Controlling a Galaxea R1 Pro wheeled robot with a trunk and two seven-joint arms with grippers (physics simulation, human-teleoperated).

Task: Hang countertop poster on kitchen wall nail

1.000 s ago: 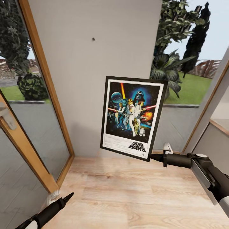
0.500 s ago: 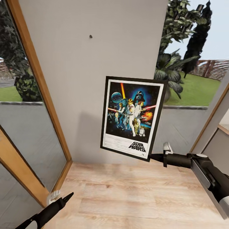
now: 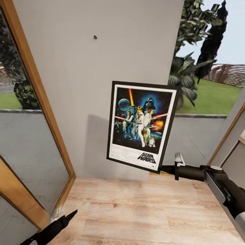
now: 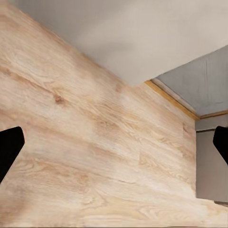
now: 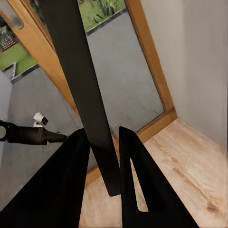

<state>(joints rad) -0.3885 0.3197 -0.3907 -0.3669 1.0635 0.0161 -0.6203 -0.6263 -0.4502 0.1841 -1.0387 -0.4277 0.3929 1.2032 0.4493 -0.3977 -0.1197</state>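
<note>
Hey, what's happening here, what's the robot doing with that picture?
The right gripper is shut on the lower right corner of the poster, holding it upright in front of a pale wall. A nail sits higher on that wall, up and to the left of the poster. The left gripper hangs low over the wooden floor, open and empty.
</note>
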